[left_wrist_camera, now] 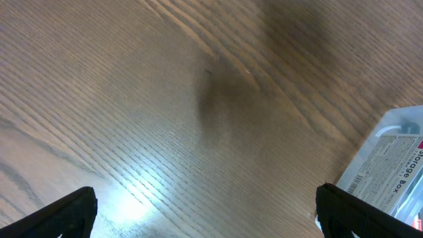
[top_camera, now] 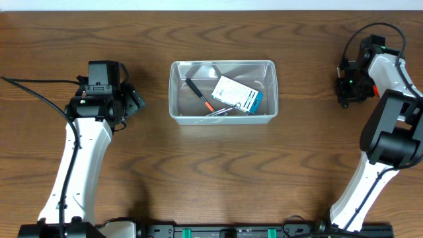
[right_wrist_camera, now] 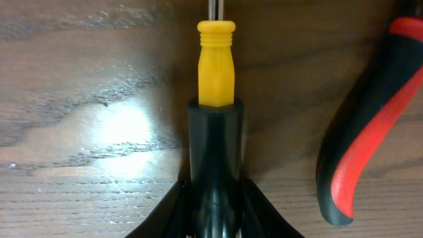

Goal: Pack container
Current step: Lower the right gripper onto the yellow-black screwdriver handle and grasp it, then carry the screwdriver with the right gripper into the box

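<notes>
Left gripper is seen from overhead at about 9 o'clock of the container, near its short wall but apart from it. The right gripper is found at 3 o'clock of the container, well apart, low over the wooden table. The container is set near the table's middle. A blue-and-white box is lying in it, tilted, towards 3 o'clock. A black-and-orange tool is laid towards 9 o'clock, and a metal tool is seen at 6 o'clock along the near wall.

From the left wrist, the left gripper is shown spread wide, with its fingertips at the frame's lower corners and only bare table between them. A corner of the container, with a printed label, is seen at 4 o'clock.

From the right wrist, the right gripper is shown drawn together at 6 o'clock around a black-and-yellow screwdriver, whose metal shaft is pointed to 12 o'clock. A red-and-black handle is lying on the table at 3 o'clock of it, just beside it and not touching.
</notes>
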Controlling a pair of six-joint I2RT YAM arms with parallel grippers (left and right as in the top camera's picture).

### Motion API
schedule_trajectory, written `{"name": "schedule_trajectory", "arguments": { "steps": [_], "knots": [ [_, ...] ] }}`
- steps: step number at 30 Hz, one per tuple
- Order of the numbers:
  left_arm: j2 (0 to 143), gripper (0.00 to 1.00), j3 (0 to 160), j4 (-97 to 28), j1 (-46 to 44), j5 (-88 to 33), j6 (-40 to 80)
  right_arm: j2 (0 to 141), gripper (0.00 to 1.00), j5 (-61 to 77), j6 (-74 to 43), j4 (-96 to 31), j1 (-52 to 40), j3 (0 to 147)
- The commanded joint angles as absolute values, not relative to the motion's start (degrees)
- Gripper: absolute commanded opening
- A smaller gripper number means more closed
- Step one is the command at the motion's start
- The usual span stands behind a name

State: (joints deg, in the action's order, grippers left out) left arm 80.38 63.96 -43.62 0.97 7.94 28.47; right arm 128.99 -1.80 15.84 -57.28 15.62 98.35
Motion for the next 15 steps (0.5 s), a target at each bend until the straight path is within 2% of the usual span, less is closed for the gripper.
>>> {"name": "schedule_trajectory", "arguments": {
  "steps": [1,9,15],
  "knots": [
    [80.9,0.98,64.6,-43.8,1.2,9.1,28.1,129.1,0.19,0.5,14.3,-58.0,14.8,102.6],
    [80.9,0.98,64.6,-43.8,1.2,9.1,28.1,125.0,0.18,2.0,13.3,-63.0,10.0,115.6],
    [80.9,0.98,64.6,-43.8,1.2,9.1,28.1,122.2,0.18,2.9,15.5,-68.4,2.3,124.9]
  ]
}}
